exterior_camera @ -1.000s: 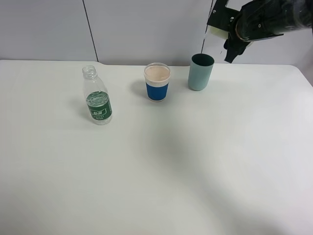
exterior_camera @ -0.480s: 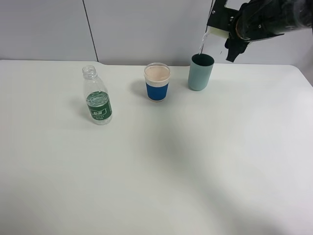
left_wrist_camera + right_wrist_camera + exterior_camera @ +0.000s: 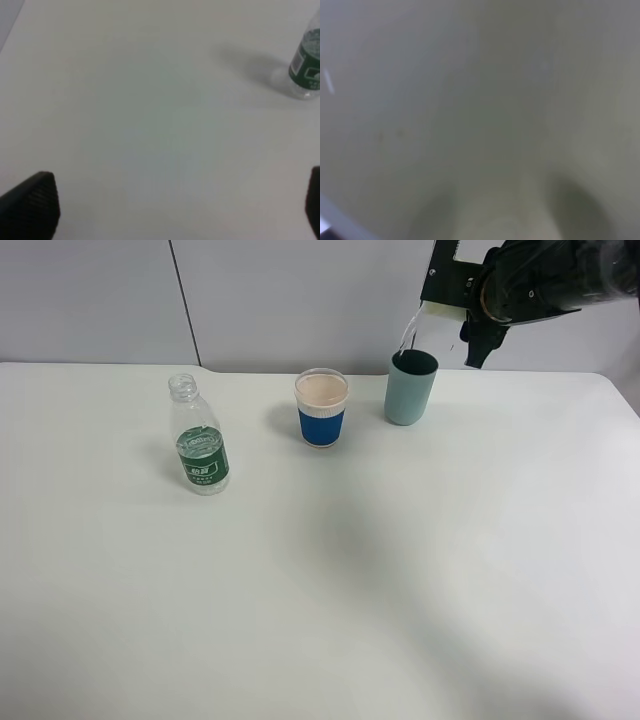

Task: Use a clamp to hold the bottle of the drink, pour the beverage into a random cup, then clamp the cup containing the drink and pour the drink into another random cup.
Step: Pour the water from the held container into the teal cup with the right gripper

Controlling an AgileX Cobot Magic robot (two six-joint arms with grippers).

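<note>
A clear bottle (image 3: 200, 438) with a green label stands uncapped at the left of the table; the left wrist view shows it too (image 3: 306, 70). A blue-sleeved cup (image 3: 321, 408) stands mid-table, and a teal cup (image 3: 410, 390) stands to its right. Above the teal cup, my right gripper (image 3: 455, 302) is shut on a pale cup (image 3: 438, 312) that is tipped over, and a thin stream (image 3: 408, 338) falls into the teal cup. That cup's whitish wall (image 3: 480, 120) fills the right wrist view. My left gripper (image 3: 172, 207) is open over bare table, away from the bottle.
The white table (image 3: 330, 580) spreads wide in front of the cups. A grey panelled wall (image 3: 250, 300) runs behind its far edge. The right arm (image 3: 550, 275) hangs dark above the table's back right corner.
The held cup has tipped a little further over the teal cup, and the falling stream shows more plainly. Bottle, blue-sleeved cup and teal cup have stayed put.
</note>
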